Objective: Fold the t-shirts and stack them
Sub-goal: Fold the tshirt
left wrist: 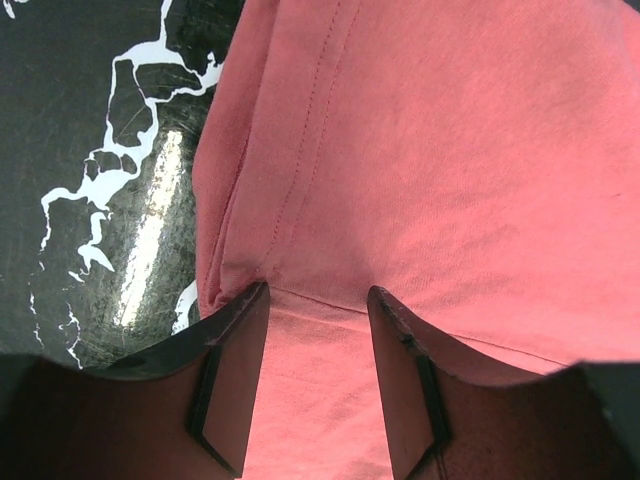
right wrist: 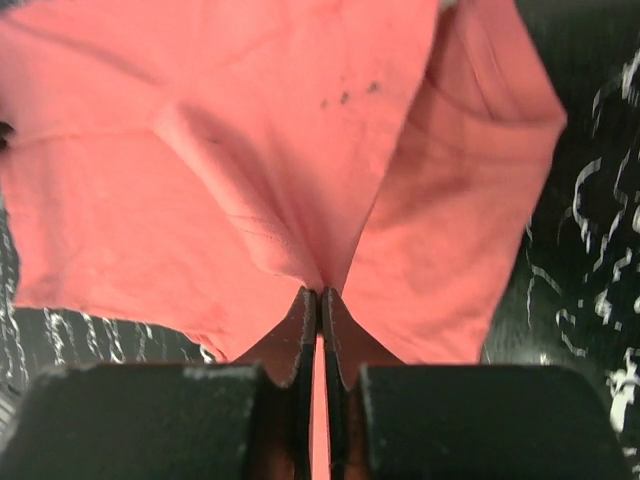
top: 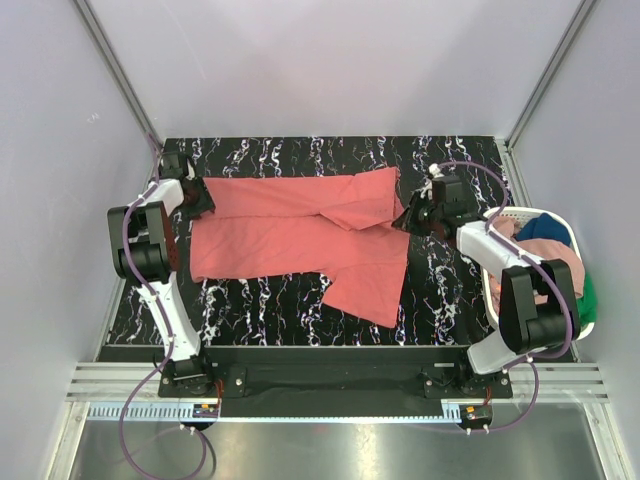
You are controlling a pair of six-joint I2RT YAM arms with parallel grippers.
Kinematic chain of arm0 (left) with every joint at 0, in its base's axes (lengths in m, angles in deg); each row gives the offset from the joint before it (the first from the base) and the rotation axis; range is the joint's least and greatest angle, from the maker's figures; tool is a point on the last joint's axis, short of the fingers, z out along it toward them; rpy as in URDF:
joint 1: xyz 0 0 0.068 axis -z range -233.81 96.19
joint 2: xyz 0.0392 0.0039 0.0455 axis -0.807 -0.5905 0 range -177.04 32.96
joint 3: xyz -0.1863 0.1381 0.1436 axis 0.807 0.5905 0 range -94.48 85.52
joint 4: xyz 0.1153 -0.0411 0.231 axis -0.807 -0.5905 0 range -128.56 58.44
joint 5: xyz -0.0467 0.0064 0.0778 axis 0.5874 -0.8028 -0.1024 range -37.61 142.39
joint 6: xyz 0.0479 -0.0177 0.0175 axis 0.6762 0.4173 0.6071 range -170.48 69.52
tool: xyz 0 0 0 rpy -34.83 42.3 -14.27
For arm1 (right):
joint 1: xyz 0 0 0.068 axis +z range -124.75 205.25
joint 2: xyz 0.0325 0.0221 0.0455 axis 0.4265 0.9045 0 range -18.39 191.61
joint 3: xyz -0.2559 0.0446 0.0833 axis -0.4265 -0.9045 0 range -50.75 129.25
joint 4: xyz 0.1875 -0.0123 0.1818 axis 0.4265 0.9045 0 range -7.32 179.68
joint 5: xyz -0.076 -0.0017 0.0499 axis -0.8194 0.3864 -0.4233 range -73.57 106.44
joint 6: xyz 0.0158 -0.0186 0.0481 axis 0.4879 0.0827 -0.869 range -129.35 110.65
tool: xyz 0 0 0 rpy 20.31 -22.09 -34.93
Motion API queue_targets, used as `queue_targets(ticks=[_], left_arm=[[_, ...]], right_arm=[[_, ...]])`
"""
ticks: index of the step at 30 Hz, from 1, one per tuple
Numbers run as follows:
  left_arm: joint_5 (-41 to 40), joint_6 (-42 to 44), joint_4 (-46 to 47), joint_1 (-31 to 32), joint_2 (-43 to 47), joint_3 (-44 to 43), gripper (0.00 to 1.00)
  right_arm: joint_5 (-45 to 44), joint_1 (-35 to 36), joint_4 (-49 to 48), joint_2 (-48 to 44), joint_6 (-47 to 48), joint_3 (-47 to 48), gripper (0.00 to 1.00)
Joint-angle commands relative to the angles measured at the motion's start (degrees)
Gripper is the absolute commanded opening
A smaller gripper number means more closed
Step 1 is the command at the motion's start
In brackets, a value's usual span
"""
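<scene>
A coral-red t-shirt (top: 300,235) lies spread across the black marbled table (top: 260,295), with one part folded down toward the front right. My left gripper (top: 197,197) is at the shirt's left end, open. In the left wrist view its fingers straddle the flat cloth (left wrist: 450,150) beside a stitched hem, gripper (left wrist: 318,295) pressed low. My right gripper (top: 410,218) is at the shirt's right edge, shut on a pinched fold of the coral-red cloth (right wrist: 250,130), which fans out from the closed gripper (right wrist: 320,292). Dark blue (top: 545,228), dusty pink (top: 560,262) and green (top: 588,300) t-shirts lie in the basket.
A white plastic laundry basket (top: 520,211) stands at the table's right edge, close behind my right arm. White walls and metal frame posts enclose the table on three sides. Bare marbled tabletop (left wrist: 110,180) shows left of the shirt.
</scene>
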Motion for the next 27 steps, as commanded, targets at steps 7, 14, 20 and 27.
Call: queue_targets(ticks=[7, 14, 20, 27], left_arm=[[-5.55, 0.49, -6.98, -0.2, 0.89, -5.75, 0.51], [-5.47, 1.9, -6.71, 0.42, -0.32, -10.58, 0.53], [-2.83, 2.34, -8.91, 0.51, -5.51, -16.04, 0.52], [-0.99, 2.16, -7.06, 0.51, -6.04, -15.16, 0.53]], right_arm=[[-5.72, 0.53, 4.58, -0.31, 0.12, 0.67, 0.38], [-9.53, -0.96, 9.87, 13.97, 3.98, 20.31, 0.47], [-5.31, -2.89, 14.52, 30.85, 5.91, 39.57, 0.45], [-4.61, -4.56, 14.8, 41.6, 7.15, 49.62, 0.49]])
